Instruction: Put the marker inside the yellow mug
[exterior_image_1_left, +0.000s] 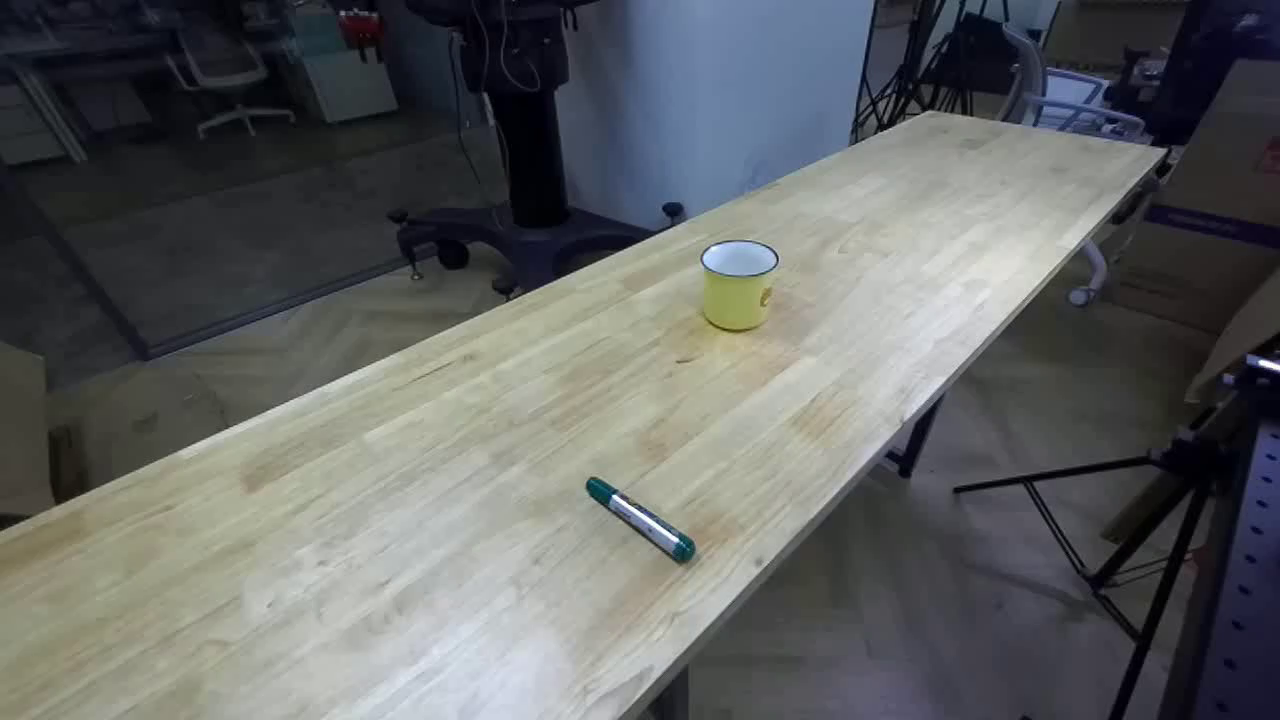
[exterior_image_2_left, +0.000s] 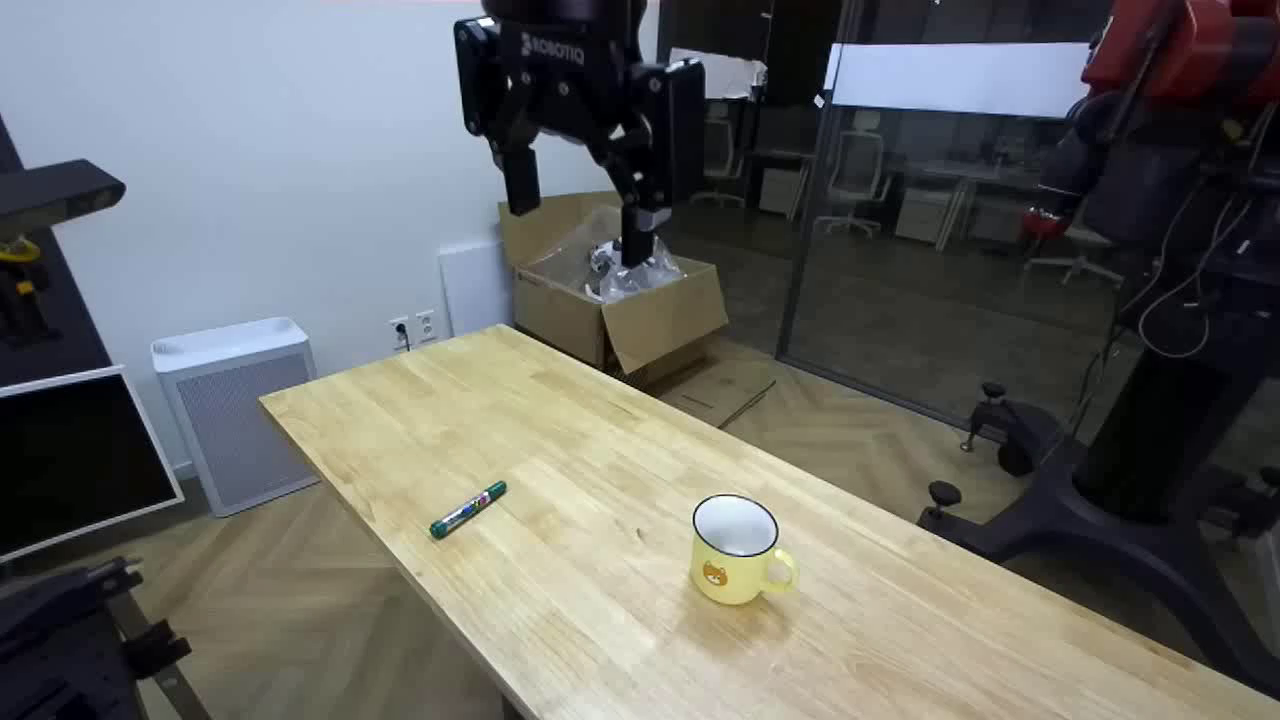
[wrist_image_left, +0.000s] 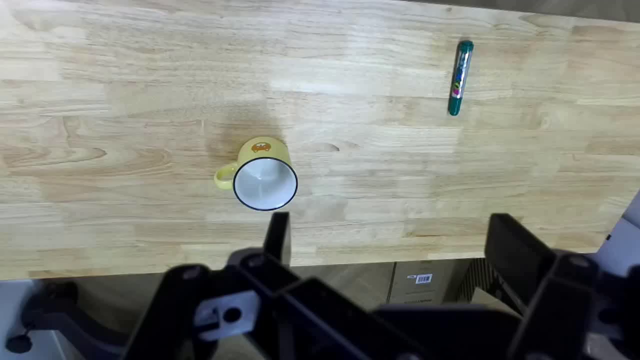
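Observation:
The marker is a slim stick with green ends and a printed silver-white middle. It lies on the wooden table in both exterior views (exterior_image_1_left: 640, 520) (exterior_image_2_left: 468, 510) and at the upper right of the wrist view (wrist_image_left: 460, 77). The yellow mug stands upright, apart from the marker, in both exterior views (exterior_image_1_left: 735, 308) (exterior_image_2_left: 730, 570) and left of centre in the wrist view (wrist_image_left: 263, 150). Its white inside shows nothing in it. My gripper (exterior_image_2_left: 578, 222) is open and empty, high above the table. In the wrist view its two fingers (wrist_image_left: 391, 219) are spread wide, below the mug and marker.
The long wooden table (exterior_image_1_left: 480, 560) has its near edge close to the marker. A cardboard box (exterior_image_2_left: 660, 310) with plastic wrapping stands on the floor beyond the table. A wheeled black stand (exterior_image_2_left: 1140, 500) is beside the table. A tripod (exterior_image_1_left: 1150, 520) stands on the opposite side.

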